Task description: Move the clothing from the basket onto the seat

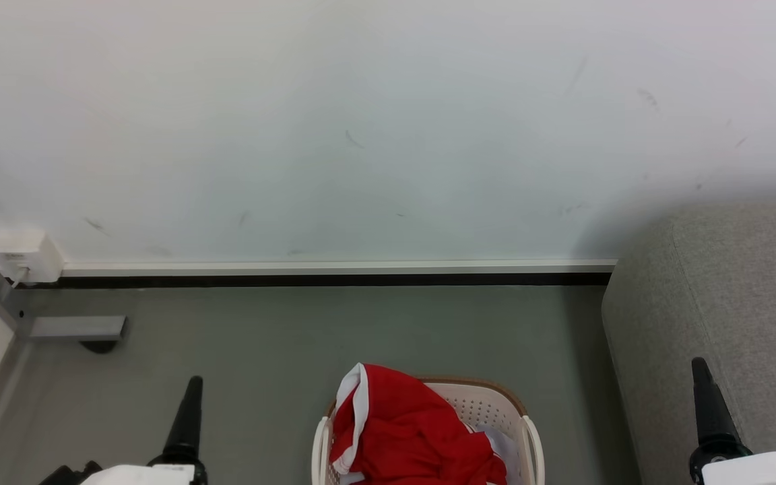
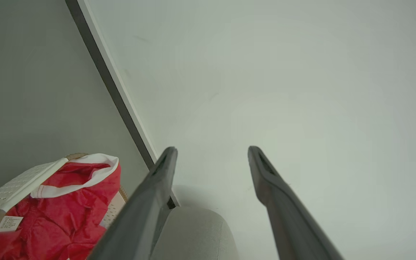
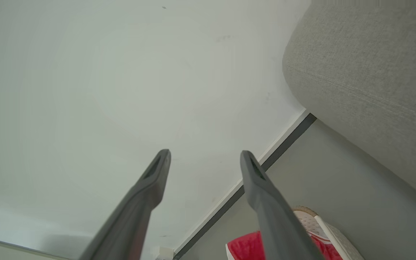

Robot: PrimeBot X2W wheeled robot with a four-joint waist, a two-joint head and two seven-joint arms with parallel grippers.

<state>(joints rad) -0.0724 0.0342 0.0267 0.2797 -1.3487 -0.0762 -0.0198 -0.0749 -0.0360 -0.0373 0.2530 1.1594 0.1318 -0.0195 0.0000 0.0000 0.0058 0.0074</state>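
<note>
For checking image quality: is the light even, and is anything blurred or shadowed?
Head view: even light, no glare; the seat shadows the wall beside it. Left wrist view: the clothing is sharp, the jaws blur near the lens. Right wrist view: same blur.

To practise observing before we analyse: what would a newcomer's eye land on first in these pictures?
The bright red clothing bunched in the cream basket at the bottom centre of the head view. Next, the big grey seat at the right, by the white wall. The left hand and right hand stand open and empty, either side of the basket.
</note>
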